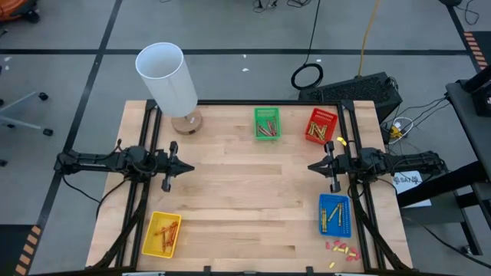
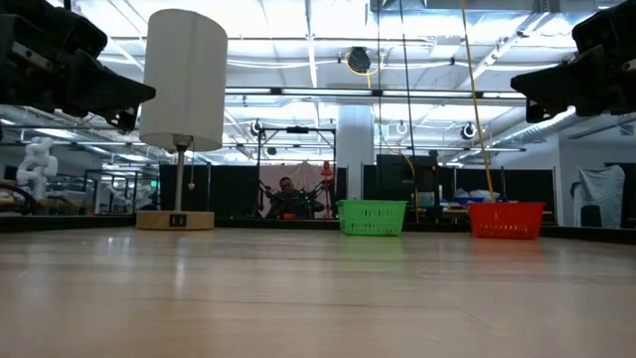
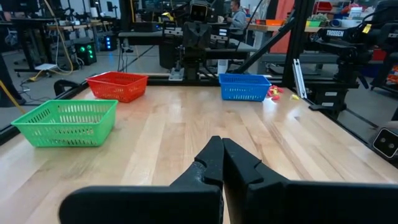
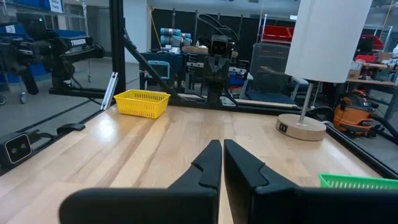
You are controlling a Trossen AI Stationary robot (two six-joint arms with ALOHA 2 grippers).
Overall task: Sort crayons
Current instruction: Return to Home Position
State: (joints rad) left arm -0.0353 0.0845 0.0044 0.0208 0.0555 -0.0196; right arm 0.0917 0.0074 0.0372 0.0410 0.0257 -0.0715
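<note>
Pale wooden tabletop (image 1: 245, 199), four small plastic baskets, both dark arms hovering.
Thin crayons (image 1: 268, 129) lie inside the green basket (image 1: 267, 110), red basket (image 1: 322, 112), blue basket (image 1: 321, 215) and yellow basket (image 1: 164, 215); left gripper (image 1: 186, 166) and right gripper (image 1: 313, 165) face each other, well apart, fingers closed on nothing.
</note>
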